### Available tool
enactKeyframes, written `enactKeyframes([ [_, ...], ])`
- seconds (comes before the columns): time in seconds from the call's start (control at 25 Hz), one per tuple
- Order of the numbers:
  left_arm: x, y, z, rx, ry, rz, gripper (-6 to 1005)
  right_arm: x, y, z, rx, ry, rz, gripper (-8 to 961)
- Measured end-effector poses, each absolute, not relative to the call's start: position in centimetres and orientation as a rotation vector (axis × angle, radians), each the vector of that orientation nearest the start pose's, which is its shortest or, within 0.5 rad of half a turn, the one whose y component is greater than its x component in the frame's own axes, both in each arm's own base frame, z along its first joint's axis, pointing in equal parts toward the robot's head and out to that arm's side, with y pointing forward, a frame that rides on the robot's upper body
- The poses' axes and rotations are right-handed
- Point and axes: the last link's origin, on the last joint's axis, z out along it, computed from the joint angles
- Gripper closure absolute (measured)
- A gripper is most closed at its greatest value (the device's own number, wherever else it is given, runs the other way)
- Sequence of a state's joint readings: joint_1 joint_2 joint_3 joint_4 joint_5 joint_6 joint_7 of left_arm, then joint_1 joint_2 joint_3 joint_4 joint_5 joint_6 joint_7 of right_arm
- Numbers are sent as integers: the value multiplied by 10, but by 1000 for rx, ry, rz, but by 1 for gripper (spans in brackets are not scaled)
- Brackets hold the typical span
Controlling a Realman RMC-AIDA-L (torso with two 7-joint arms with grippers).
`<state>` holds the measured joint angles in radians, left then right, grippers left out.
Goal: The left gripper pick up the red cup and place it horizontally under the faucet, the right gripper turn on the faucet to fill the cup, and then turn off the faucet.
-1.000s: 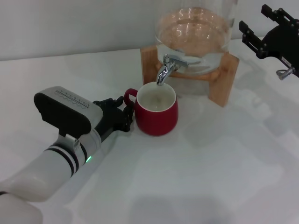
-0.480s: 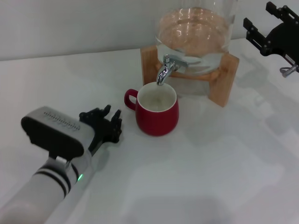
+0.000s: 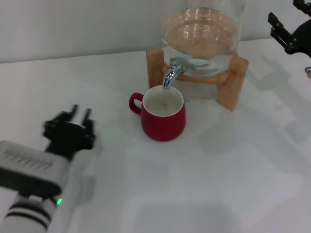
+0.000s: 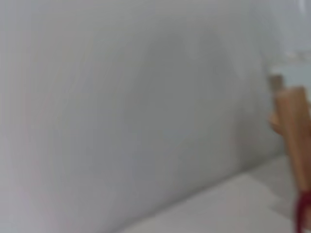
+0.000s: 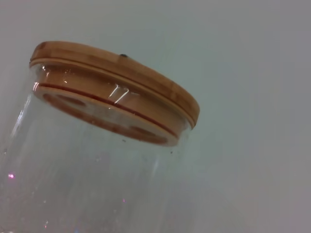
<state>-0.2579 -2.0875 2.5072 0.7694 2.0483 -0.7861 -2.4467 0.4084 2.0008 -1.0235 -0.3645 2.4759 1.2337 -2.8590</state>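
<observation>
The red cup [image 3: 163, 116] stands upright on the white table, handle to the left, its mouth right below the spout of the silver faucet [image 3: 171, 72]. The faucet sits on the glass jar [image 3: 201, 34] in its wooden stand [image 3: 234, 87]. My left gripper [image 3: 80, 112] is low at the near left, well apart from the cup's handle, open and empty. Far at the top right edge my right gripper [image 3: 286, 17] hangs open, clear of the faucet. In the left wrist view a sliver of the red cup [image 4: 304, 213] and the stand [image 4: 291, 136] show.
A white table [image 3: 218, 174] runs under everything, and a pale wall [image 3: 73, 24] stands behind it. The right wrist view looks at the jar's wooden lid [image 5: 116, 80] and glass wall [image 5: 73, 170].
My left gripper has pulled back from the cup's handle toward the near left, leaving the cup standing. The right gripper has drifted farther up and to the right.
</observation>
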Motion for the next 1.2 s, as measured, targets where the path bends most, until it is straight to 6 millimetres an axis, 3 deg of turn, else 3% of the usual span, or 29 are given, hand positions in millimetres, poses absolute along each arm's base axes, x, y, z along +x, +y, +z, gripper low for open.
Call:
enactKeyframes([
  [0.48,-275,263,-22,-1353,-78,-462,708,332,334,93,-1574,111,696,295],
  [0.72,-294,268,10,-1217,-145,-585,703,341,319,103,-1504,165,776,296],
  [0.88,-311,272,30,-1134,-253,-690,700,335,312,96,-1538,174,861,296],
  [1.2,-332,279,49,-1030,-368,-728,479,324,294,71,-1734,252,1035,296],
])
